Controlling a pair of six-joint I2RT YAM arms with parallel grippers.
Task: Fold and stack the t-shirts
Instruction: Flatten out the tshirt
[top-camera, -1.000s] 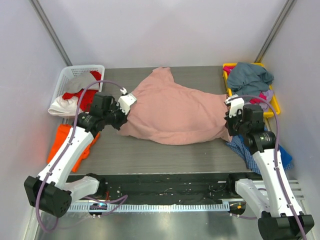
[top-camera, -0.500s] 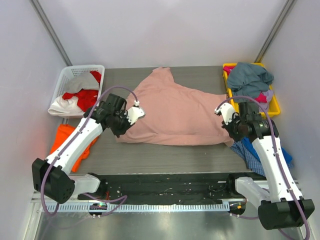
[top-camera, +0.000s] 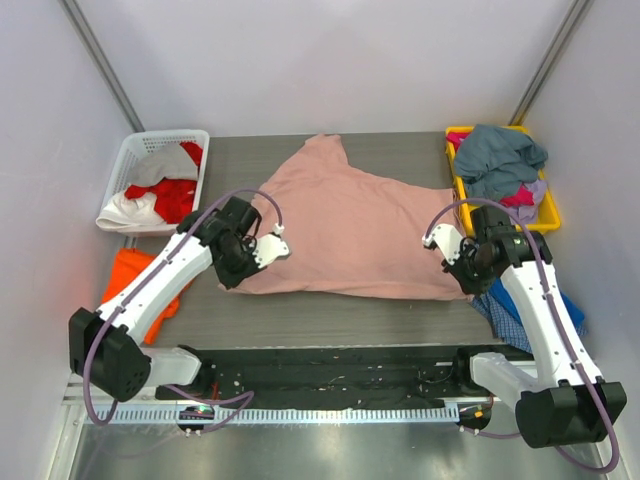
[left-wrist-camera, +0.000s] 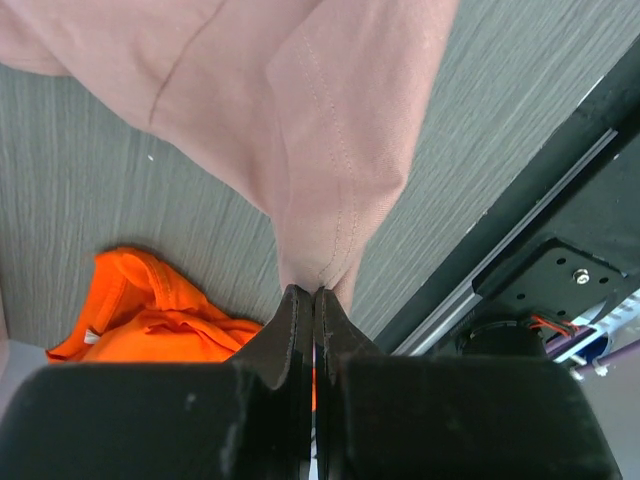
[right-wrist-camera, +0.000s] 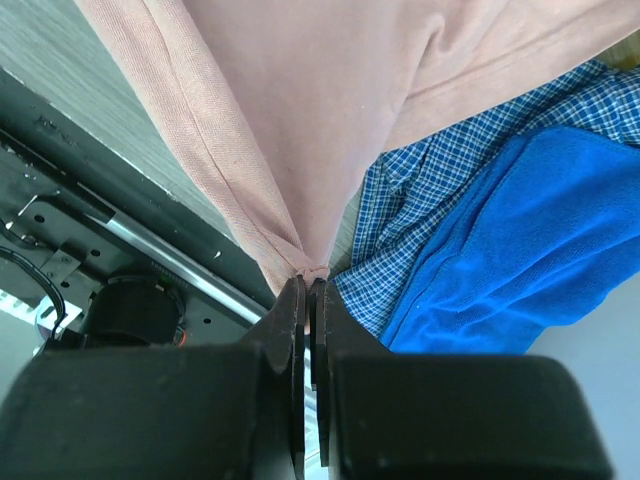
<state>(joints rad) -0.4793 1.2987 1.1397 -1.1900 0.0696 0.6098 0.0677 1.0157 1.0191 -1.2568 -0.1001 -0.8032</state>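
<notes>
The wrinkled dusty-pink t-shirt (top-camera: 350, 235) is spread across the table (top-camera: 300, 312), its near left hem pinched by the closed left gripper (left-wrist-camera: 313, 300), its near right corner by the closed right gripper (right-wrist-camera: 306, 290).

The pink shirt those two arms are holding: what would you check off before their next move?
Is the left gripper shut on the pink shirt? Ok, pinching a corner.
Is the right gripper shut on it too? Ok, another corner.
Is the shirt spread flat? Not ok: creased, uneven.
Is the orange shirt apart from it? Ok.
Is the checked cloth free of it? Cannot tell; they overlap in the right wrist view.
</notes>
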